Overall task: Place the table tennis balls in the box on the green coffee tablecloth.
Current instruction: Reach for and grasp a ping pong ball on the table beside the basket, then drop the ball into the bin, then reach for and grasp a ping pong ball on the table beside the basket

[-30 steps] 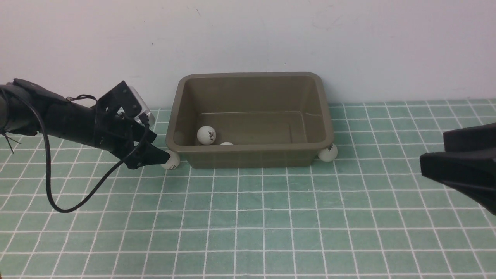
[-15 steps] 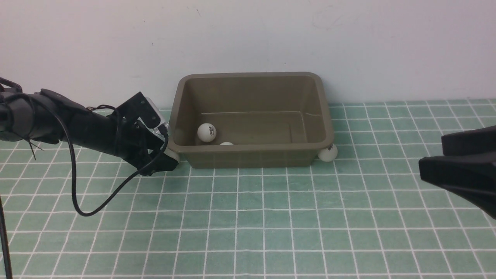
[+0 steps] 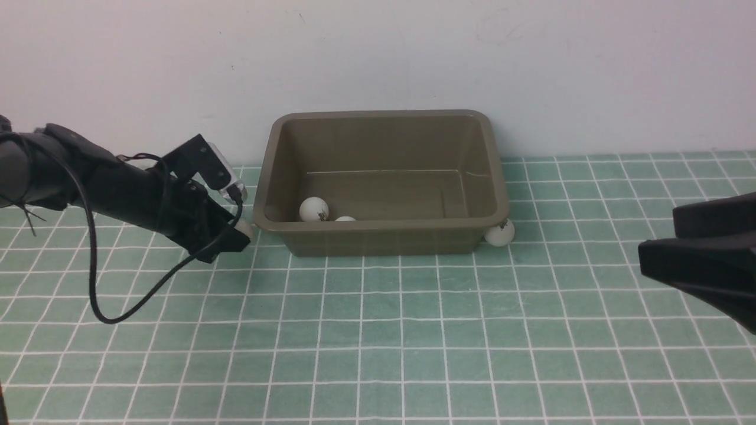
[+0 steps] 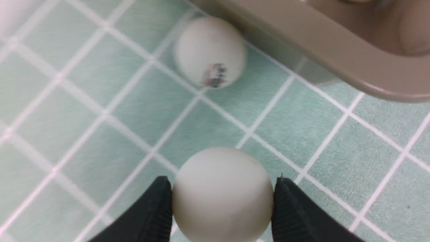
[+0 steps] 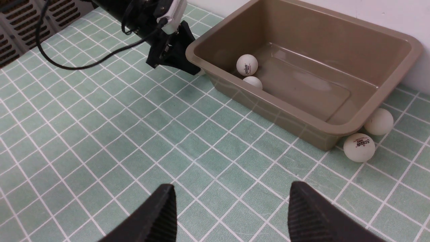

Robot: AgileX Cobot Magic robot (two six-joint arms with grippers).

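The left fingers (image 4: 151, 215) press on either side of a plain white table tennis ball (image 4: 221, 195), pinching it across its middle just outside the left near corner of the box (image 3: 378, 239). Whether it has cleared the green coffee tablecloth (image 3: 413, 330) cannot be told. A loose logo ball (image 4: 210, 52) lies on the cloth just ahead of the pinched one, close under the box's flared rim.

Inside the box, at its left near end, rest a printed ball (image 5: 247, 65) and a half-hidden ball (image 5: 252, 82). By the right near corner, outside the box, sit a stamped ball (image 5: 359, 147) and a bare ball (image 5: 379, 121). The right fingers (image 5: 158, 215) are spread with nothing between them, hanging over the tabletop well apart from the box.

The step in hand looks like the pick-up just secured. The next move probably calls for a lift high enough to pass the rim, a short carry over the opening, then a release. The loose logo ball should not be nudged on the way up.
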